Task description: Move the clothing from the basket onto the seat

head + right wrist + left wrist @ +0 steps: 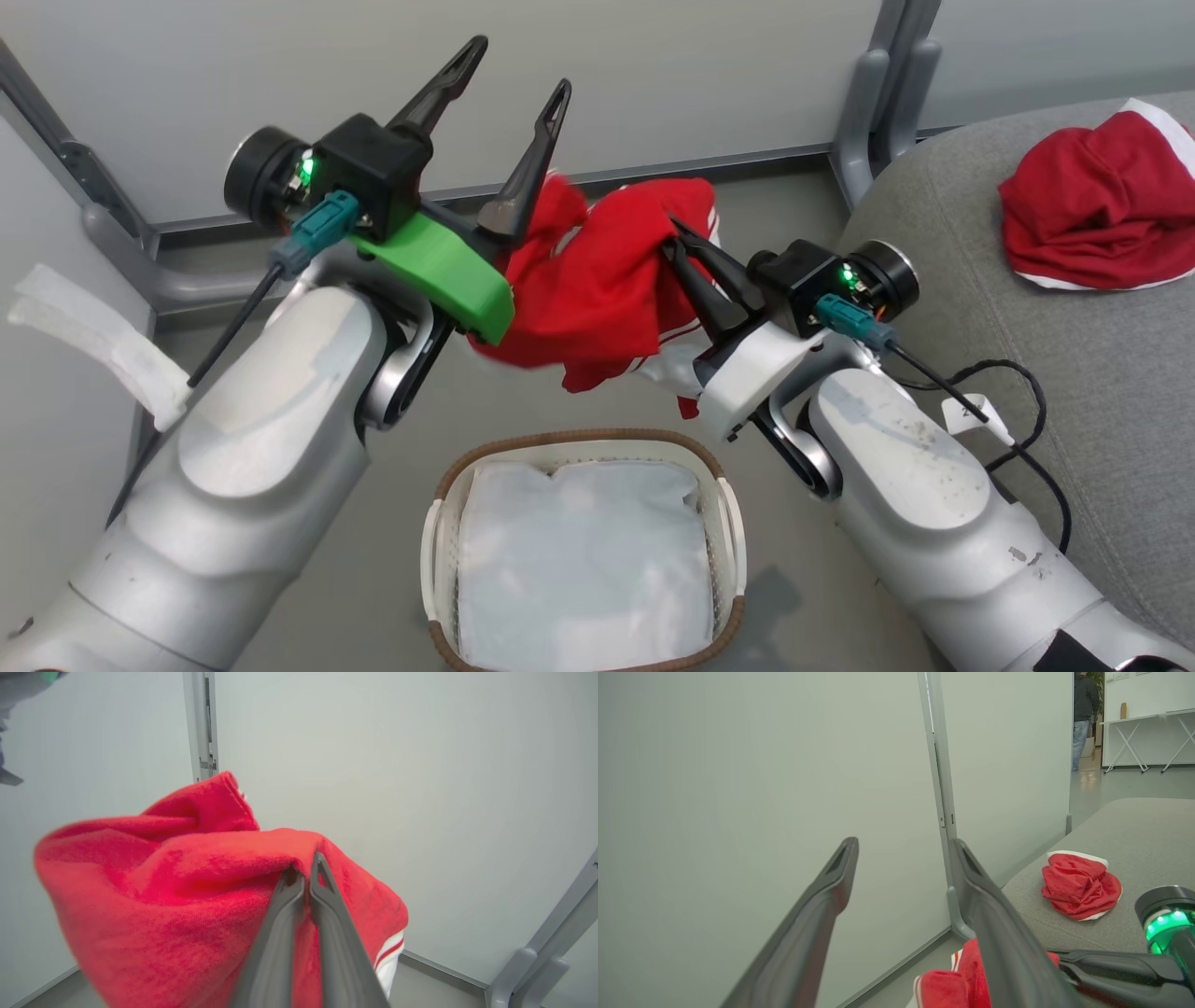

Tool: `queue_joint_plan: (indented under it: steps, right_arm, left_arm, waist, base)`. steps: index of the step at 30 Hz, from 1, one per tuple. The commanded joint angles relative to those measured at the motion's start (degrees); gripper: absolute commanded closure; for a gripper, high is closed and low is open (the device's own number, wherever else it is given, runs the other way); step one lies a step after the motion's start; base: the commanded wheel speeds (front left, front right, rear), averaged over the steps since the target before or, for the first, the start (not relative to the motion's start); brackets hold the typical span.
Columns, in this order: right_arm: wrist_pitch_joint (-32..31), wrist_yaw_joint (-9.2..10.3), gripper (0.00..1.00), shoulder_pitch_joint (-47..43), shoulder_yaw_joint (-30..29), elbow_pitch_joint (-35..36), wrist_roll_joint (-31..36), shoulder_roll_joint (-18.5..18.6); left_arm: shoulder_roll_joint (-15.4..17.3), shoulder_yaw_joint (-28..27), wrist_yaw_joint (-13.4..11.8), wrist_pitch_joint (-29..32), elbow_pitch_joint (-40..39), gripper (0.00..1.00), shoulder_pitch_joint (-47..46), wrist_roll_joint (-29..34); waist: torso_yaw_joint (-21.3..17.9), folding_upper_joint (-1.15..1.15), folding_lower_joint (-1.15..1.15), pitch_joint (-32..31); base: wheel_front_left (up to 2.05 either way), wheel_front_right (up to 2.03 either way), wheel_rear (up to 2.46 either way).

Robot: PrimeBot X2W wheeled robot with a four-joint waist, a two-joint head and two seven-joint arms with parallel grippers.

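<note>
Red garment [607,280] held aloft above basket [579,437], pinched by clenched right gripper [677,238]. Left gripper [518,70] spread wide, nothing grasped. Second red garment [1092,215] already laid on seat [1074,373]. Risk: hanging folds snagged on left gripper during swing, thin pinch pulled loose, garment dropped on floor.

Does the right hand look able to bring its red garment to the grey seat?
Probably yes: the right hand holds the garment aloft, and the seat lies close on its right, with nothing between.
</note>
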State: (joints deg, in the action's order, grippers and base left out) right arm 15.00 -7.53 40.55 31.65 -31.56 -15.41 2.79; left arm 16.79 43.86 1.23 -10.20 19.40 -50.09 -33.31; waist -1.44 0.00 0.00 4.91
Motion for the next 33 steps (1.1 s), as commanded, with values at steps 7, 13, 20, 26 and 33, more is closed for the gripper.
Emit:
queue_joint_plan:
  steps: [7, 13, 20, 26, 33]
  right_arm:
    - [0.28, 0.08, 1.0, -0.39, -4.84, -0.55, 3.35, 0.2]
    - [0.28, 0.08, 1.0, -1.45, -9.08, -1.09, 6.7, 0.19]
    - [0.28, 0.08, 1.0, -3.16, -13.21, -0.19, 10.05, 0.18]
    - [0.28, 0.08, 1.0, -4.67, -14.26, 0.06, 11.48, 0.19]
    - [0.28, 0.08, 1.0, -6.16, -15.58, 1.01, 12.08, 0.21]
  left_arm:
    - [1.19, 0.02, -1.32, -2.2, 0.16, 0.0, 7.18, -1.25]
    - [1.21, 0.9, -1.81, -3.42, -0.22, 0.0, 12.73, -1.93]
    - [0.97, 1.05, -2.69, -4.61, -1.46, 0.0, 18.67, -1.87]
    - [0.08, 0.48, -3.16, -5.05, -2.12, 0.0, 22.76, -1.05]
    - [-1.1, -1.05, -3.32, -5.0, -3.53, 0.0, 25.61, 0.63]
  waist:
    - [-0.16, 0.0, 0.0, 0.53]
    - [-0.49, 0.0, 0.0, 0.54]
    - [-1.38, 0.0, 0.0, 0.54]
    - [-1.99, 0.0, 0.0, 0.53]
    - [-3.54, 0.0, 0.0, 0.58]
  base:
    - [0.0, 0.0, 0.0]
    - [0.0, 0.0, 0.0]
    - [0.0, 0.0, 0.0]
    - [0.0, 0.0, 0.0]
    - [0.0, 0.0, 0.0]
